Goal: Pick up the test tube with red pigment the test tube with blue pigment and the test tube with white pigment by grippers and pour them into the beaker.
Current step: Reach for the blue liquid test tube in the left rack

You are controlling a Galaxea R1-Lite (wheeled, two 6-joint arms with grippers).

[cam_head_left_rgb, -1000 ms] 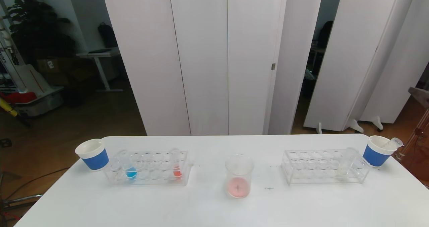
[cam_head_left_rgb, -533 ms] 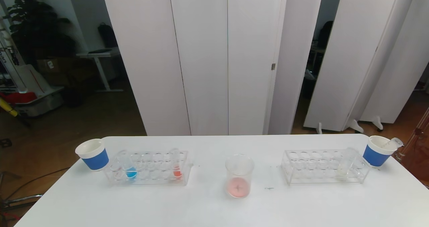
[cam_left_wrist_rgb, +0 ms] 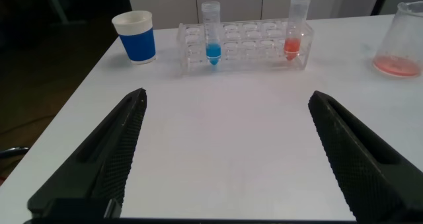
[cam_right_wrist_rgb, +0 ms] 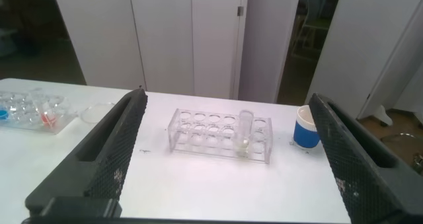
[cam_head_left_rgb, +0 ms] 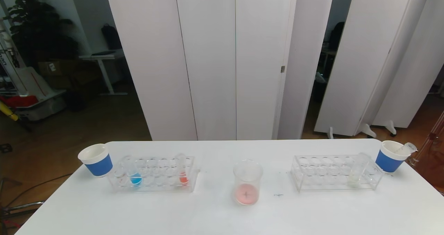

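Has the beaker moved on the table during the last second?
No. The beaker stands at the same spot between the two clear racks, pink pigment at its bottom.

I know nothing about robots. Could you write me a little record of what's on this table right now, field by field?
beaker: centre of the table, pink-red pigment already at its bottom
left rack: clear rack holding the test tube with blue pigment and a tube with orange-red pigment
right rack: clear rack holding the test tube with white pigment
cups: left cup; right cup with an emptied tube leaning inside
left end effector: open, holding nothing
right end effector: open, holding nothing
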